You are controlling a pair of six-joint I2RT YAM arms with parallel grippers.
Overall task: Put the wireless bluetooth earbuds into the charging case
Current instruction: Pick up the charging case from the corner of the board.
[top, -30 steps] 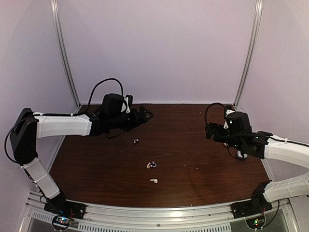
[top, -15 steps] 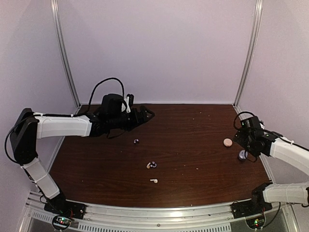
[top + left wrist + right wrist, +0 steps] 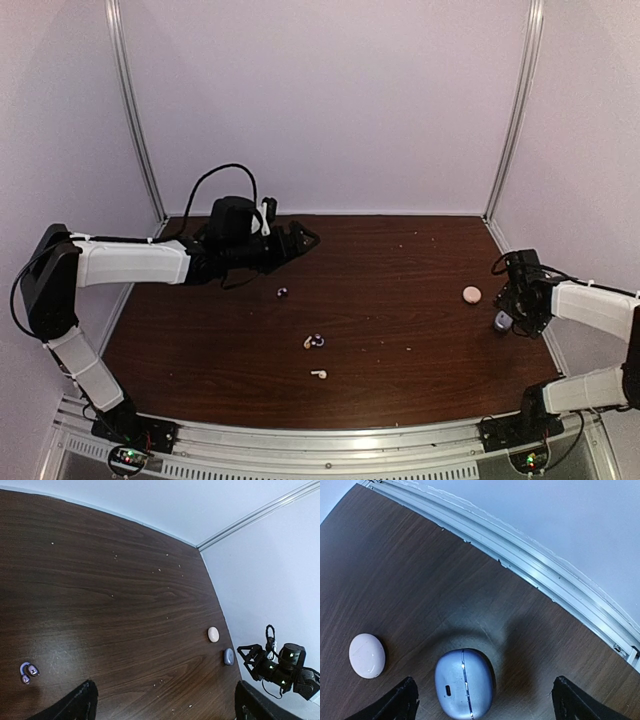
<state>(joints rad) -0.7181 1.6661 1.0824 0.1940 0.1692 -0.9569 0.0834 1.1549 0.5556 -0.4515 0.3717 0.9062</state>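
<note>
A dark wood-grain table (image 3: 400,300) stood before pale lilac walls (image 3: 330,100); two metal posts (image 3: 135,110) rose at its far corners.

Closed blue case (image 3: 464,682), pale case (image 3: 367,655) beside, perhaps four earbuds (image 3: 318,374) scattered

I see a table (image 3: 400,300) of dark wood grain, smooth, with a soft satin sheen where the light falls and a few pale specks on it. The blue case (image 3: 464,684) looks like smooth, glossy plastic, with a bright line along its seam. The cream case (image 3: 367,655) is plastic too, duller and faintly speckled. The white earbud (image 3: 318,374) reads as shiny plastic; the purple earbuds (image 3: 29,670) are too small for me to judge. The rail (image 3: 545,575) is pale brushed metal. The right end effector (image 3: 482,700) has matt black fingers (image 3: 406,699). The arm shells (image 3: 130,260) are matt white plastic, and the walls (image 3: 330,100) are flat and matt.
</note>
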